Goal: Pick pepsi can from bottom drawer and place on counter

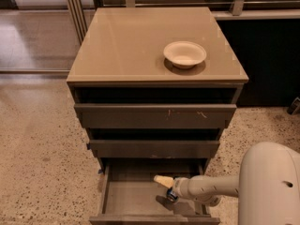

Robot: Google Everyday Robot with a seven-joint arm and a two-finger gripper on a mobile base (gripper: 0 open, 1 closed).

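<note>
The bottom drawer (126, 198) is pulled out, showing its flat grey-brown floor and low walls. My gripper (164, 191) reaches into it from the right on a white arm and sits low over the floor, right of the middle. A small patch of blue with a silver end, the pepsi can (172, 196), shows right at the gripper, mostly hidden by it. The glossy tan counter (136, 46) tops the cabinet above.
A cream paper bowl (184, 54) sits on the counter's right side. The two upper drawers (154, 116) show flat fronts above the open one. My white body (269, 186) fills the lower right. Speckled floor lies to the left.
</note>
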